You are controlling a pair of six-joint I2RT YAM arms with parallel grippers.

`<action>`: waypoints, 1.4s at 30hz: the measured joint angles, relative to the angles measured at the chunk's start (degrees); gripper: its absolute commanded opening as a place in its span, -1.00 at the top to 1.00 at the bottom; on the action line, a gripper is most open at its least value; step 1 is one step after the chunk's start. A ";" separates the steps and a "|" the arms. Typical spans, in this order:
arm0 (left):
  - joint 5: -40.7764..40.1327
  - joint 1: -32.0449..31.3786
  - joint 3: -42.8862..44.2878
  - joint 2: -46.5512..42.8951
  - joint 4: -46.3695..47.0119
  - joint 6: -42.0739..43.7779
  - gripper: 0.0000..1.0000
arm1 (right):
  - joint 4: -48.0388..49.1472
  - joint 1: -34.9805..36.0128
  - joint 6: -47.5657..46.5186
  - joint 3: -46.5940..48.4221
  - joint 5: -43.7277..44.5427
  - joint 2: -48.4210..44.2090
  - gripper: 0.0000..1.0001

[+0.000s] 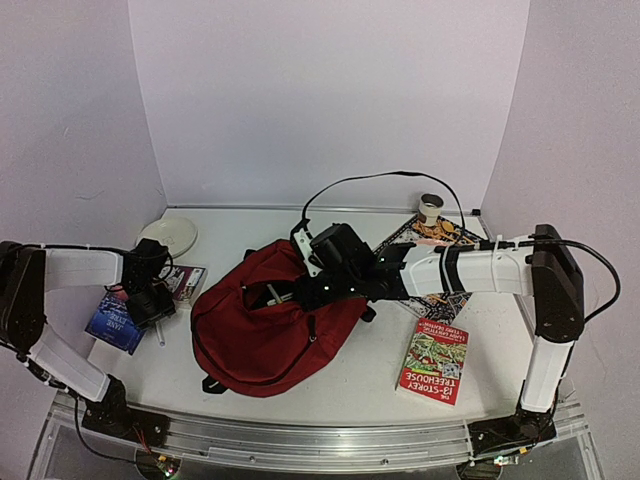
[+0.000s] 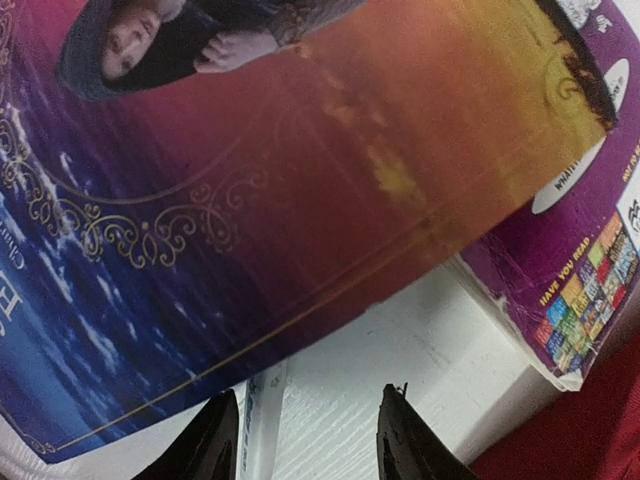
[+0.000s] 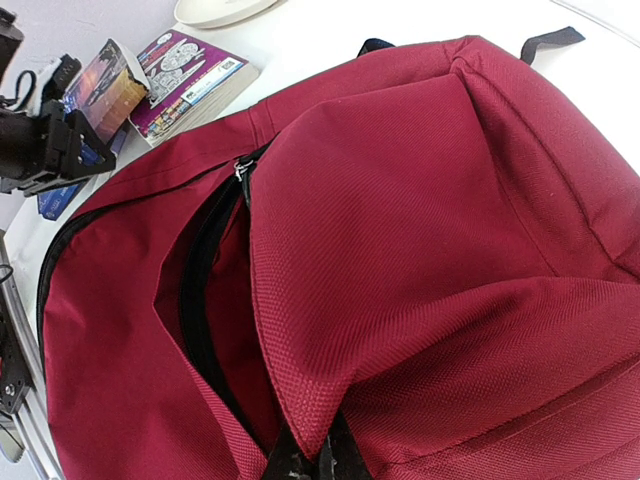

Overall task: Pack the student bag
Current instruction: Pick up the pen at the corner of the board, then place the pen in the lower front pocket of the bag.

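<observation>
Right pincer (image 3: 310,458) pinches student bag (image 3: 420,250); left pincer (image 2: 310,400) part-open by book (image 2: 250,200).

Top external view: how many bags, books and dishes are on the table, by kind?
Bags: 1, the student bag
Books: 4 at least: blue book, purple book, 13-Storey Treehouse book, patterned book crossed by the right arm, possibly two books
Plates: 1, white plate
Cups: 1, white cup
Total: 7 at least

A large dark red fabric backpack (image 3: 420,250) fills the view, its black zipper (image 3: 205,270) gaping open. The right gripper (image 3: 315,460) pinches its fabric edge.
</observation>
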 measured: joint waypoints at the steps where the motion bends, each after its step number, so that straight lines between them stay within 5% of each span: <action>1: 0.19 0.22 -0.15 0.64 0.62 0.31 0.08 | 0.00 0.00 0.00 -0.01 0.00 0.00 1.00; 9: 1.42 1.37 -1.71 3.64 4.15 0.88 0.18 | 0.09 0.00 0.02 -0.54 0.00 0.00 1.00; 24: 5.48 2.88 -7.80 -1.90 9.59 -0.37 1.00 | 0.34 0.01 0.20 -0.54 0.00 0.01 1.00; 42: 28.47 1.93 -11.69 -14.59 8.81 -4.25 1.00 | 0.42 0.02 0.22 -0.54 0.00 0.02 1.00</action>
